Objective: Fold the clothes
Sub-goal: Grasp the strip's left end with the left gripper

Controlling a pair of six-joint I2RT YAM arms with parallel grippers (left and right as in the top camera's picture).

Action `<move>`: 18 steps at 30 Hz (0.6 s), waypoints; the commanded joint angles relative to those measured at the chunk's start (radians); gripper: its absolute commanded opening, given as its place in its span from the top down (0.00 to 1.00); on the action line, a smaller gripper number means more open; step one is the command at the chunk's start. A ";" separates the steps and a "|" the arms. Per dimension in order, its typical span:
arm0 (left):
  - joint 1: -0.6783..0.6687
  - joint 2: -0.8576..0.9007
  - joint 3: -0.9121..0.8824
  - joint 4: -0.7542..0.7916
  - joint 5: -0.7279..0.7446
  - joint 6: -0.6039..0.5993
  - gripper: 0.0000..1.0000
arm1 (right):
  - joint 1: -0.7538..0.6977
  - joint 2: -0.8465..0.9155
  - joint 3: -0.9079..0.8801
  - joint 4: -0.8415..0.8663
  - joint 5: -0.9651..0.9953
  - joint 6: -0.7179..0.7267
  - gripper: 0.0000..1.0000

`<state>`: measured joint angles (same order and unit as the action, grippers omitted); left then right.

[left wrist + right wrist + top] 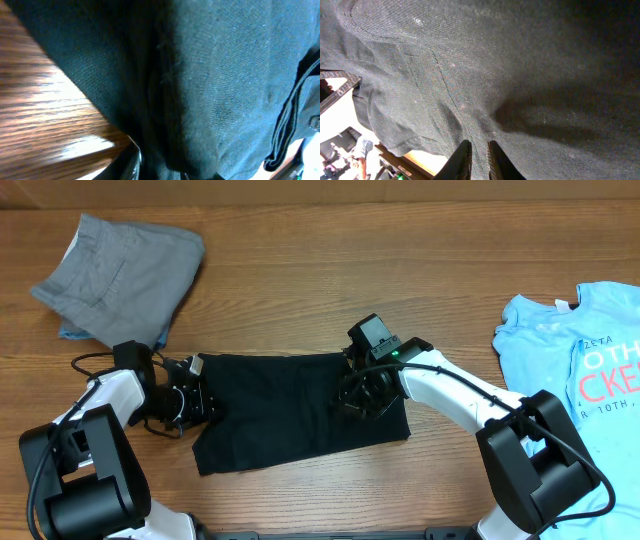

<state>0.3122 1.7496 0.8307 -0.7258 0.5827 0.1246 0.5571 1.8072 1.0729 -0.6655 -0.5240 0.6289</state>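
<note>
Matt black knit cloth in the black tee [290,405], fine-ribbed and flecked with pale lint (clearest from the right wrist). Coarser grey woven cloth in the shorts [120,275]. Smooth light-blue jersey with flat print in the blue tee [545,380]. Varnished wood grain on the table [320,280], faintly glossy. Smooth white plastic shells on the arms [450,390].

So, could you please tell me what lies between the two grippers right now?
The black T-shirt, spread on the wooden table, fills the stretch from the left gripper to the right gripper; the overhead view shows it.
</note>
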 commanded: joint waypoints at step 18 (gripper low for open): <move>-0.005 0.061 -0.058 0.017 -0.076 0.084 0.38 | 0.003 -0.004 -0.003 -0.005 -0.001 0.004 0.85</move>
<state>0.3096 1.7504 0.8253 -0.7338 0.6777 0.1543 0.5571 1.8072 1.0729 -0.6735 -0.5240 0.6289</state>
